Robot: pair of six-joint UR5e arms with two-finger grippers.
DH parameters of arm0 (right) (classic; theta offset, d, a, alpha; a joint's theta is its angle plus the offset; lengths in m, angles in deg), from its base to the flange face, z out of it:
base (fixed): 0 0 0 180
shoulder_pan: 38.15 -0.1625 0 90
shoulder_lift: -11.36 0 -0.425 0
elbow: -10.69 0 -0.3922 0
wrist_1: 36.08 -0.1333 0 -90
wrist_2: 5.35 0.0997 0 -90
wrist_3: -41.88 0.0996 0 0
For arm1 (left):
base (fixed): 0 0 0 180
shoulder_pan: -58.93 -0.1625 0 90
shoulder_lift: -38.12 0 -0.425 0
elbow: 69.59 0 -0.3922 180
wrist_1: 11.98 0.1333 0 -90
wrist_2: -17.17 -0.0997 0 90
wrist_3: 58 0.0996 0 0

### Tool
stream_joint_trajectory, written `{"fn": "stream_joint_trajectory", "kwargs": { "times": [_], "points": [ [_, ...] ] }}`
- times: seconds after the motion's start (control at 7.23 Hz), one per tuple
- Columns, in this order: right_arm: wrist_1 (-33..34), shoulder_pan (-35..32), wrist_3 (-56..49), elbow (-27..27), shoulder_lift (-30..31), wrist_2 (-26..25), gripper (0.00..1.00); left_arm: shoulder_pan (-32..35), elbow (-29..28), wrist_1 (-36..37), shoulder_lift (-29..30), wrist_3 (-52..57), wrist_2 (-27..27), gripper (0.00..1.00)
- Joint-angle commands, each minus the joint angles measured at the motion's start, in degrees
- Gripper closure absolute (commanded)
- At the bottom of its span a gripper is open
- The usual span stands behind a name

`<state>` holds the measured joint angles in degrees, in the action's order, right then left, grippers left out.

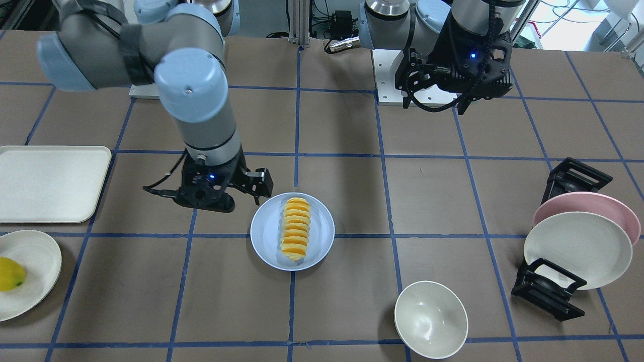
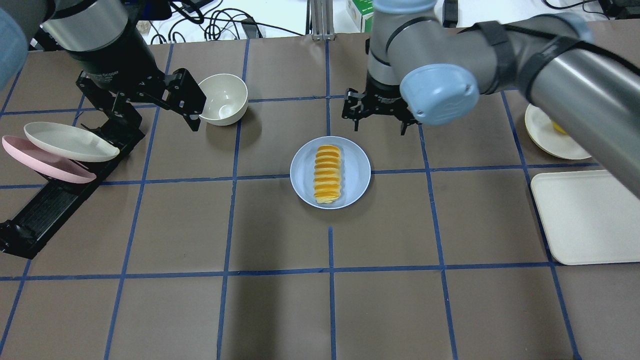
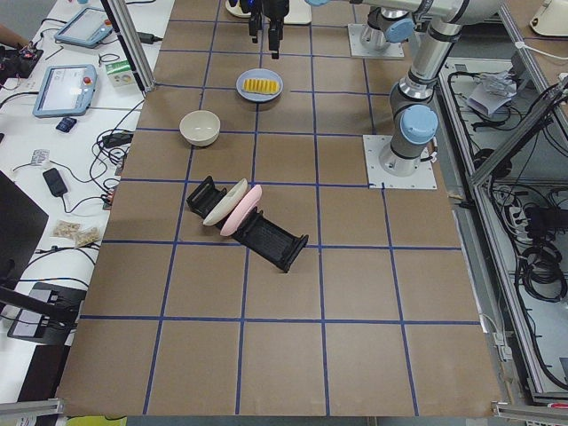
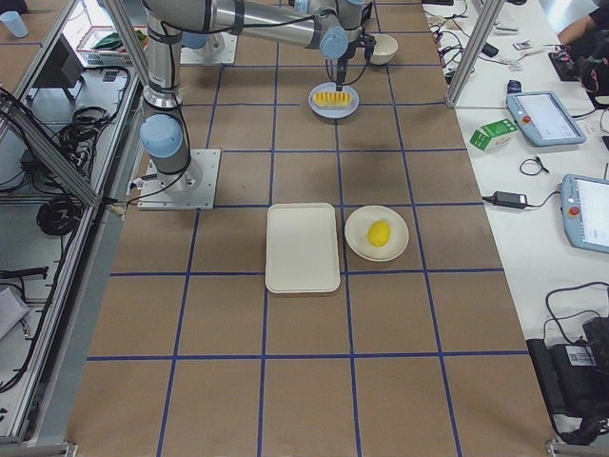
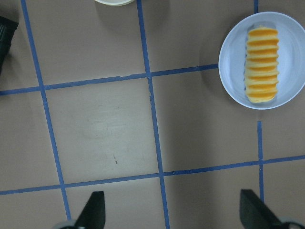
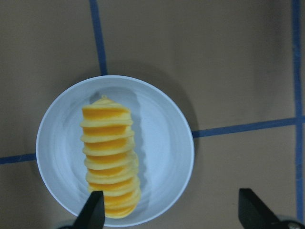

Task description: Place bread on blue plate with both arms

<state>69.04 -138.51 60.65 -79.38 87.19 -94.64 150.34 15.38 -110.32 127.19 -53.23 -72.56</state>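
Note:
The bread (image 2: 327, 174), a ridged orange-topped loaf, lies lengthwise on the blue plate (image 2: 357, 172) at the table's middle. It also shows in the front view (image 1: 296, 229) on the plate (image 1: 266, 236). My right gripper (image 2: 378, 122) is open and empty, just beyond the plate's far right rim; its wrist view shows the bread (image 6: 108, 157) and the plate (image 6: 162, 143) below, apart from the fingertips (image 6: 93, 212). My left gripper (image 2: 192, 112) is open and empty, raised beside the white bowl, far from the plate (image 5: 233, 71).
A white bowl (image 2: 223, 99) stands at the far left. A black rack (image 2: 60, 200) holds a cream plate (image 2: 67, 141) and a pink plate (image 2: 45, 162). A cream tray (image 2: 590, 215) and a cream plate with a yellow fruit (image 1: 10, 274) lie at the right.

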Motion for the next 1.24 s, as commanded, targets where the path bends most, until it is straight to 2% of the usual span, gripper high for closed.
{"fn": "stream_joint_trajectory", "kwargs": {
  "times": [0.0,0.41,1.11],
  "points": [
    [-5.94,6.81,-6.09,-0.11,6.33,-0.28,0.00,-0.17,-0.07,0.35,-0.03,0.15,0.00,0.00],
    [-11.24,11.76,-8.22,-0.19,11.52,0.07,0.00,-0.09,-0.07,0.35,-0.03,-0.02,0.00,0.00],
    [-14.33,11.94,-8.14,-0.72,14.35,0.95,0.00,-0.09,-0.07,0.44,-0.03,-0.02,0.00,0.00]
  ]
}}
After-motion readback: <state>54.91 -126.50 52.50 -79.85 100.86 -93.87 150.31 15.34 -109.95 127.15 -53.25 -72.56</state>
